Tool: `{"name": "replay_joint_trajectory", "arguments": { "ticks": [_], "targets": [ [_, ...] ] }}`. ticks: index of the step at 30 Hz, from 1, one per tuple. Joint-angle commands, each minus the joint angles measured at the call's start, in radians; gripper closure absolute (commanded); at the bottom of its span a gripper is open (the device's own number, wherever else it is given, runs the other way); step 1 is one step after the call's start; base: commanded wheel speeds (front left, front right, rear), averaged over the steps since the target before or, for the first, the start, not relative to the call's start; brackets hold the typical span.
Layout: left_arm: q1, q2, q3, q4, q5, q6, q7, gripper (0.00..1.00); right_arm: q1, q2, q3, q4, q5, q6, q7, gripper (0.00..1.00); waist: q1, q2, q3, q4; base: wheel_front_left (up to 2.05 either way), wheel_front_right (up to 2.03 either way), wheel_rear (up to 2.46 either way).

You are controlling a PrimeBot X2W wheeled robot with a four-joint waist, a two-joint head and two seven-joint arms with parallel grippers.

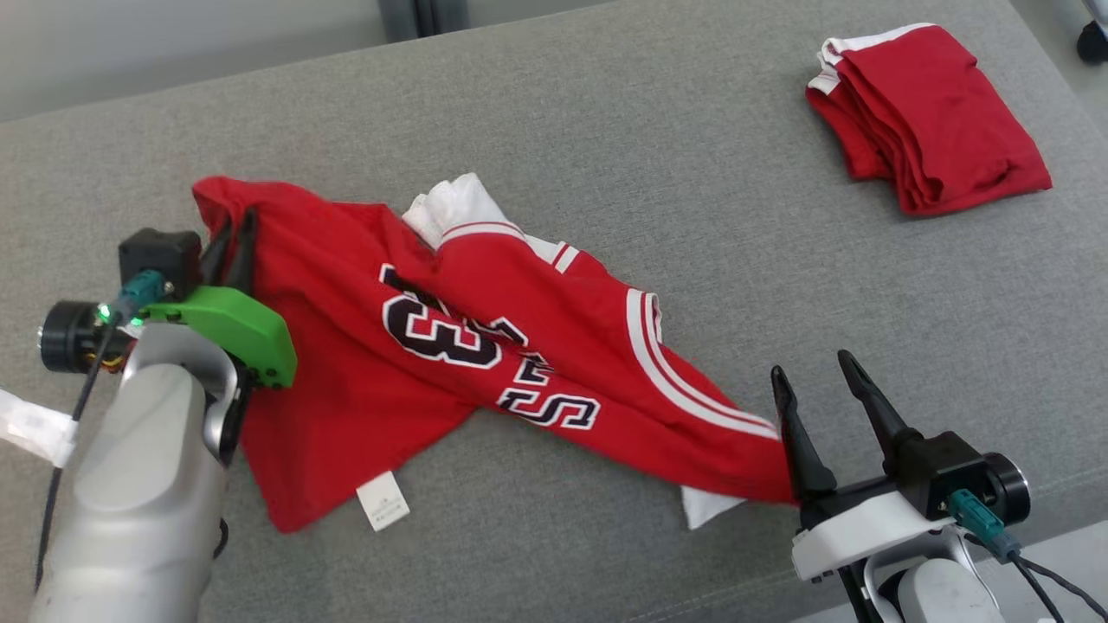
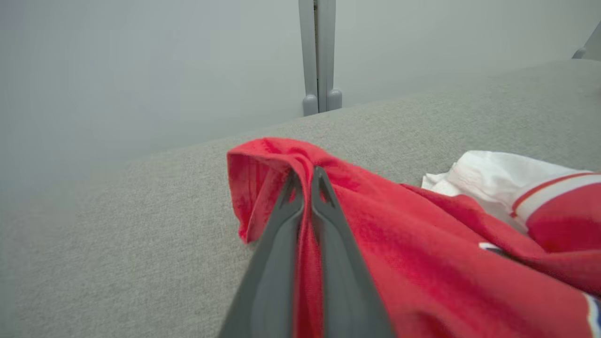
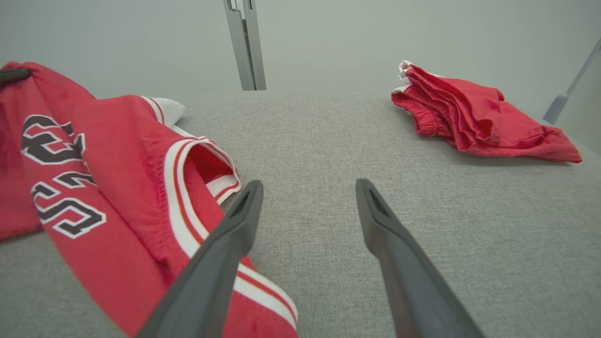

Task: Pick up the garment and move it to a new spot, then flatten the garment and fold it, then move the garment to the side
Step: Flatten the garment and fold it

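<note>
My left gripper, at nine o'clock, pinches the red jersey's far corner, ready, I judge, to release it on the grey cushion where it sprawls crumpled mid-surface, while my right gripper stands spread beside its four-o'clock hem.

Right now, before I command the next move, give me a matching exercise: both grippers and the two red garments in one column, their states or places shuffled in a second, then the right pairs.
Column one:
1. left gripper
2. right gripper
3. crumpled red jersey with dark numerals
4. folded red-and-white garment

Column two:
A. lying at the far right of the grey fabric surface
B. open, at the jersey's striped end
C. shut on a corner of red cloth
D. spread rumpled across the middle

Pairs: 1-C, 2-B, 3-D, 4-A
</note>
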State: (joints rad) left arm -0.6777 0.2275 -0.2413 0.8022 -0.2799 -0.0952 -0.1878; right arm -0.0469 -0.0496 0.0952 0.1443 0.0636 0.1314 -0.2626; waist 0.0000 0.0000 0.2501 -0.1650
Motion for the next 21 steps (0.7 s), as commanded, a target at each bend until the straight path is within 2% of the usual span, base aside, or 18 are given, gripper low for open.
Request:
{"name": "replay_joint_trajectory", "arguments": {
  "ticks": [1,2,3,4,5,6,7,9,12,16,21],
  "targets": [
    [-0.029,0.012,0.006,0.016,0.011,0.01,-0.02,1.0,-0.01,-0.002,0.005,0.003,-0.006,-0.002,-0.003,0.0,0.0,0.0,0.008,-0.01,0.0,0.0,0.0],
    [-0.046,0.017,0.009,0.031,0.016,0.014,-0.036,0.98,-0.015,-0.002,0.007,0.005,-0.008,-0.002,-0.003,0.0,0.0,0.0,0.011,-0.015,0.0,0.0,0.0],
    [-0.059,0.023,0.009,0.039,0.021,0.019,-0.048,0.91,-0.016,-0.002,0.007,0.004,-0.009,-0.002,-0.003,0.0,0.0,0.0,0.013,-0.018,0.0,0.0,0.0],
    [-0.072,0.027,0.012,0.052,0.021,0.024,-0.058,0.82,-0.016,-0.002,0.007,0.005,-0.01,-0.002,-0.003,0.0,0.0,0.0,0.015,-0.022,0.0,0.0,0.0],
    [-0.078,0.026,0.018,0.066,0.016,0.025,-0.064,0.65,-0.016,-0.002,0.006,0.006,-0.01,-0.002,-0.003,0.0,0.0,0.0,0.016,-0.025,0.0,0.0,0.0],
    [-0.077,0.024,0.017,0.084,0.016,0.025,-0.07,0.36,-0.013,-0.002,0.004,0.008,-0.009,-0.002,-0.003,0.0,0.0,0.0,0.015,-0.027,0.0,0.0,0.0],
    [-0.075,0.019,0.017,0.102,0.015,0.024,-0.069,0.0,-0.011,-0.002,0.003,0.01,-0.008,-0.002,-0.003,0.0,0.0,0.0,0.013,-0.029,0.0,0.0,0.0],
    [-0.069,0.015,0.025,0.128,0.001,0.016,-0.073,0.0,-0.004,-0.002,-0.001,0.013,-0.004,-0.002,-0.003,0.0,0.0,0.0,0.009,-0.03,0.0,0.0,0.0],
    [-0.036,0.018,0.053,0.114,-0.013,0.029,-0.079,0.0,0.008,-0.002,-0.008,0.014,0.005,-0.002,-0.003,0.0,0.0,0.0,-0.004,-0.026,0.0,0.0,0.0],
    [0.072,-0.001,0.128,-0.062,-0.028,0.058,-0.077,0.0,0.026,-0.002,-0.036,0.0,0.012,-0.002,-0.003,0.0,0.0,0.0,-0.029,-0.002,0.0,0.0,0.0],
    [0.292,-0.079,0.19,-0.305,-0.029,0.057,-0.077,0.0,0.052,-0.002,-0.077,-0.013,0.009,-0.002,-0.003,0.0,0.0,0.0,-0.075,0.048,0.0,0.0,0.0]
  ]
}}
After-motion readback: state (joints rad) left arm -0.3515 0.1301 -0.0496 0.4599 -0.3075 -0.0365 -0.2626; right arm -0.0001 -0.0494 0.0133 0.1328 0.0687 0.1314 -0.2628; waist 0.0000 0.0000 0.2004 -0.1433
